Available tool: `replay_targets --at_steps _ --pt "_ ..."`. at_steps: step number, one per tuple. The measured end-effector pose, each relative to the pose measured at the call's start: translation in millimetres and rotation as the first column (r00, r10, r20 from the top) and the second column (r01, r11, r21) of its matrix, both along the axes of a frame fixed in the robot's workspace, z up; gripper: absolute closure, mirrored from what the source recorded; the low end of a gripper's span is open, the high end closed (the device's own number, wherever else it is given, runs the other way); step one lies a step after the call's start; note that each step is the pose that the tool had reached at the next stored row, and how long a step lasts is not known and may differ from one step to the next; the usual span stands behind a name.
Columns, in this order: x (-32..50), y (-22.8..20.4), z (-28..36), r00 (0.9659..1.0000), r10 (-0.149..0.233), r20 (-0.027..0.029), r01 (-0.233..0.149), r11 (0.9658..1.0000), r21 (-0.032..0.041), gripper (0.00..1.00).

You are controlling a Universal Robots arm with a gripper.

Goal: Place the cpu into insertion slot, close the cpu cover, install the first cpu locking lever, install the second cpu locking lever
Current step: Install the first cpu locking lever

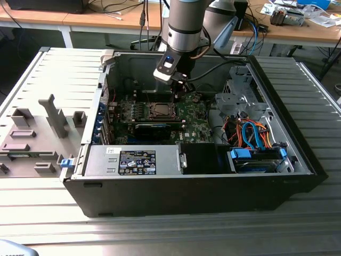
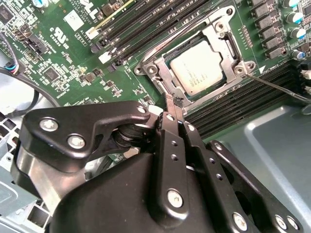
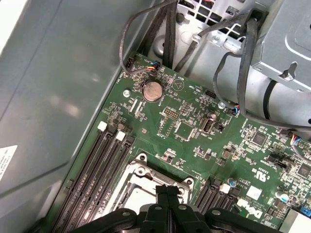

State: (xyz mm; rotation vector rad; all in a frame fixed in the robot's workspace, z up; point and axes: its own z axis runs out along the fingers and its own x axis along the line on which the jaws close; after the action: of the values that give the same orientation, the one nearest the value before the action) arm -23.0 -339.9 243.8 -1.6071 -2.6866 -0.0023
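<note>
The cpu (image 2: 199, 68), a silvery square chip, sits in the insertion slot (image 2: 156, 73) on the green motherboard (image 2: 63, 58). The cpu cover (image 2: 219, 35) lies flat over it, and the chip shows through its window. One thin metal locking lever (image 2: 278, 87) sticks out from the slot's corner over the black memory slots. Another lever (image 2: 160, 47) runs along the slot's opposite edge. My gripper (image 2: 174, 102) is shut, with its black tips right at the slot's rim. In the first wrist view the gripper (image 3: 167, 190) hangs over the slot (image 3: 141, 180). In the exterior view the gripper (image 1: 178, 92) hovers above the slot (image 1: 159, 110).
The open computer case (image 1: 298, 160) has steel walls close around the board. Black cables (image 3: 243, 73) hang by the drive cage (image 1: 242, 98). A long black card (image 1: 154, 129) lies beside the slot, and a power supply box (image 1: 136, 160) sits at the case front. A grey fixture tray (image 1: 37, 133) stands at the exterior view's left.
</note>
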Motion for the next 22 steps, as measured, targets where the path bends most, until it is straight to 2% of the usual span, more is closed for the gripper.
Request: replay_targets --at_steps 12,22 --pt "0.0 0.0 0.0 0.999 0.045 0.0 -0.045 0.999 0.0001 0.89" --pt "0.0 0.0 0.0 0.9967 0.082 0.0 -0.082 0.9967 0.0001 0.89"
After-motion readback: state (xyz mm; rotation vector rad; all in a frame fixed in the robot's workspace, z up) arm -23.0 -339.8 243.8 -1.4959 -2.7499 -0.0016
